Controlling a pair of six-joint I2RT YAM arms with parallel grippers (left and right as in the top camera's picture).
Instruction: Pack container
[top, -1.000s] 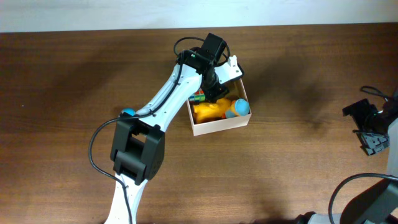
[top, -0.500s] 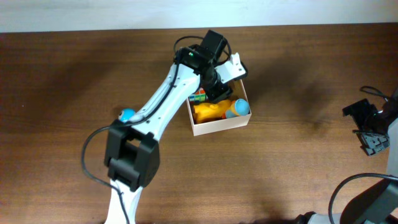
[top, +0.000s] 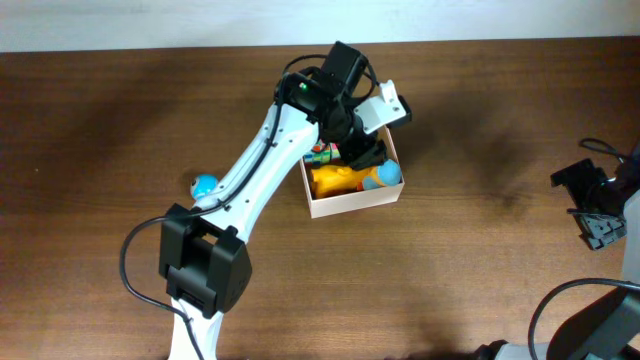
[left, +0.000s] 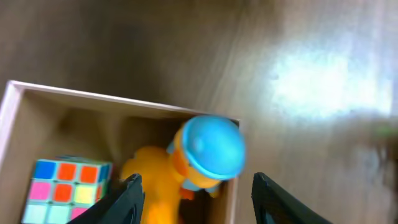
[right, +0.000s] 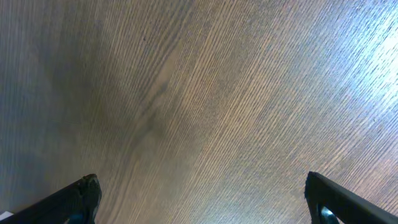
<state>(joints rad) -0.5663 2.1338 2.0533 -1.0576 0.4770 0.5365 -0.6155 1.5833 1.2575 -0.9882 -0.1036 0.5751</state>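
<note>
The container (top: 352, 207), a shallow white-walled box, sits at the table's middle. Inside lie a yellow duck toy (top: 338, 178) with a blue cap (top: 387, 175) and a colourful puzzle cube (top: 320, 153). My left gripper (top: 365, 150) hovers over the box's right side. In the left wrist view the container (left: 93, 97) holds the duck toy (left: 158, 180), its blue cap (left: 212, 146) and the cube (left: 62, 186). My left gripper (left: 199, 190) is open, one finger over the duck's body and the other beyond the box's right wall. My right gripper (right: 199, 193) stands wide open over bare wood, far right (top: 590, 205).
A small blue ball (top: 205, 184) lies on the table to the left of the container, right beside my left arm's white link. The dark wooden table (top: 480, 280) stretches around the box. A pale wall edge runs along the back.
My left wrist has swung to the right over the container's right side, and the arm's lower links shifted down and left. The toys in the box and the right arm stayed put.
</note>
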